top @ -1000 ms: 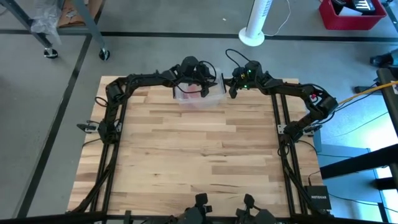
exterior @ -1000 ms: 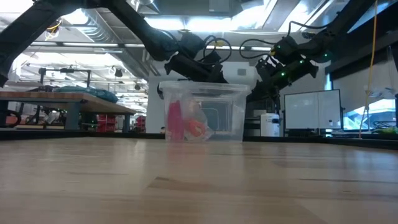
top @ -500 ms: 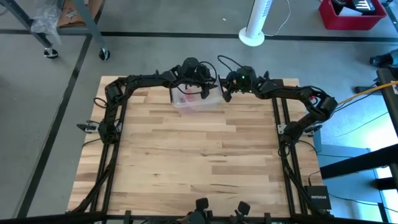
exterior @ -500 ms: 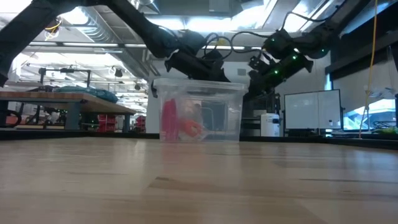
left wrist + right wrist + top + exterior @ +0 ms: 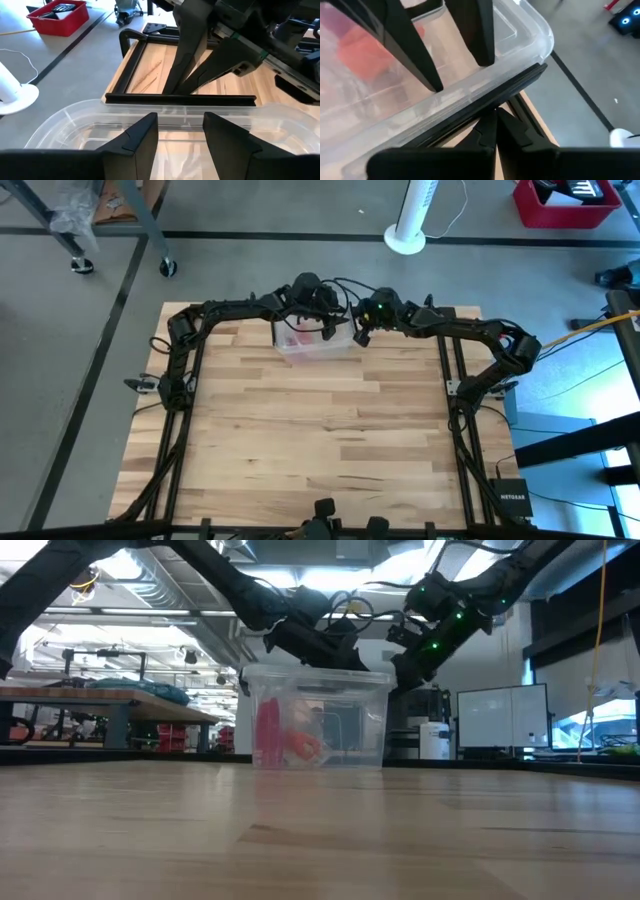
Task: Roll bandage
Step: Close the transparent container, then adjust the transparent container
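My left gripper (image 5: 180,137) hangs open over the clear bin (image 5: 315,725) at the table's (image 5: 320,440) far edge. My right gripper (image 5: 492,122), fingers closed on nothing, presses against the bin's rim. The bandage (image 5: 268,735) stands inside the bin, beside an orange-red lump (image 5: 305,745).

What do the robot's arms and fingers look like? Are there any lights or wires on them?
Both arms are black, made of jointed tubes. The left gripper has two flat, blocky black fingers. The right gripper has tapered black ones. Looping black cables and small green lights show near the wrists.
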